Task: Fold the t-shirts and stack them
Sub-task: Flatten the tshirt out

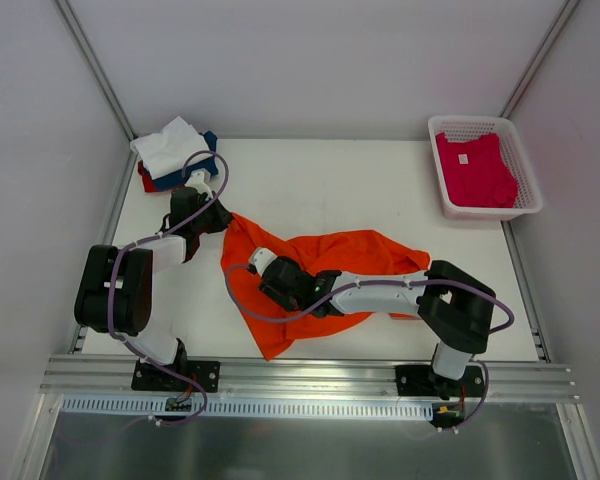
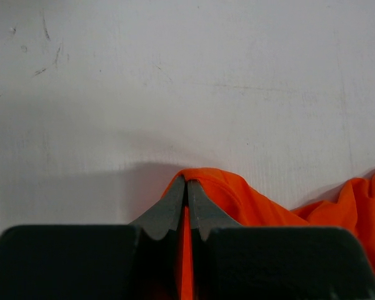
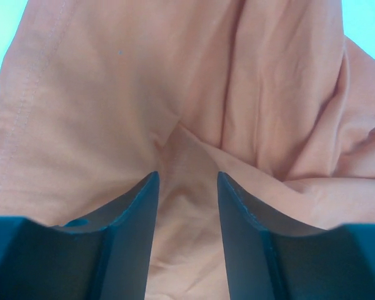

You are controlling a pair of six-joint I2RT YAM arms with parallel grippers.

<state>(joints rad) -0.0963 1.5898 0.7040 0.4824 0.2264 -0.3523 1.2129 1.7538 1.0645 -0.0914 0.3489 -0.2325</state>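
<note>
The bright orange t-shirt (image 1: pixel 330 258) lies crumpled in the middle of the table. My left gripper (image 1: pixel 226 218) is shut on its far left corner; in the left wrist view the jaws (image 2: pixel 187 182) pinch a fold of the orange cloth (image 2: pixel 250 200) just above the table. My right gripper (image 1: pixel 260 268) is open, pressed down over the shirt's left part; in the right wrist view the fingers (image 3: pixel 186 178) straddle wrinkled cloth (image 3: pixel 112 94). The magenta-pink shirt (image 1: pixel 475 170) lies in the basket. Folded white (image 1: pixel 170 145), navy (image 1: pixel 198 165) and red (image 1: pixel 145 180) shirts are stacked at the back left.
The white mesh basket (image 1: pixel 480 123) stands at the back right corner. The stack sits just behind my left gripper. White walls close the table on three sides. A metal rail (image 1: pixel 300 375) runs along the near edge.
</note>
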